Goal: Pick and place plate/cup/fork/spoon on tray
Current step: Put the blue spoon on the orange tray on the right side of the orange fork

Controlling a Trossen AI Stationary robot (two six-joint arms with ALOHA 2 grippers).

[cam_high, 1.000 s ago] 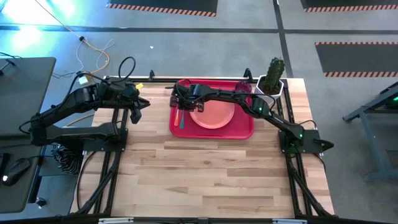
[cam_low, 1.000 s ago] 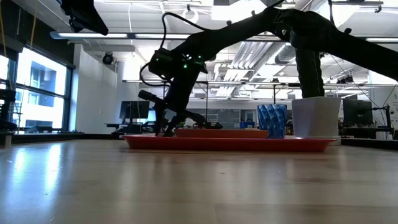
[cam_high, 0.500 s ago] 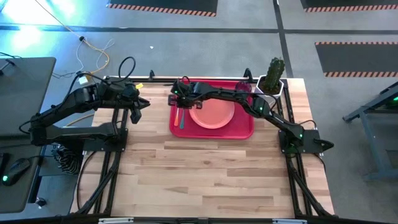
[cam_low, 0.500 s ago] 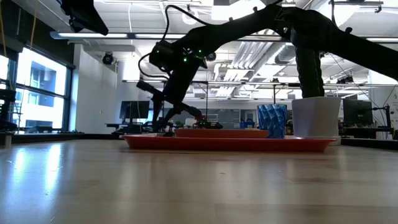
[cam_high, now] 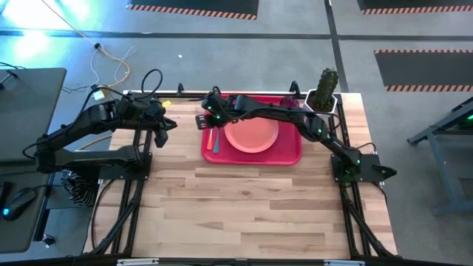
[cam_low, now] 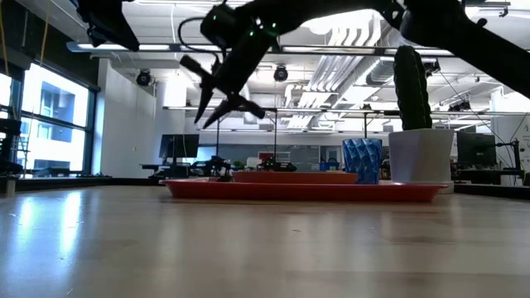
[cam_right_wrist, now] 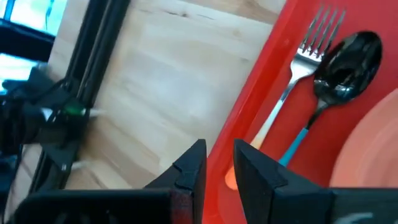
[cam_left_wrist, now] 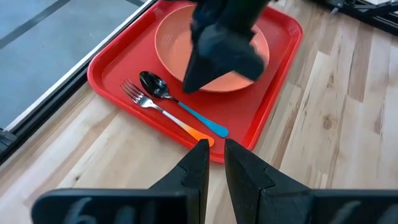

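Lifted clear since a second ago, the right hand [cam_low: 217, 106] hangs empty, fingers slightly parted, at the tray's [cam_high: 251, 157] nine o'clock edge; the fork [cam_right_wrist: 292, 81] and spoon [cam_right_wrist: 329, 81] lie placed, so the task looks finished.

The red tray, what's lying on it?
On the tray lie the plate, the fork and the spoon. The right arm covers part of the plate; the cup stands at the tray's far end.

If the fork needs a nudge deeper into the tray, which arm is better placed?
Right. The right gripper hangs well above the tray's left rim, beside the fork; the left gripper waits farther left, away from the tray.
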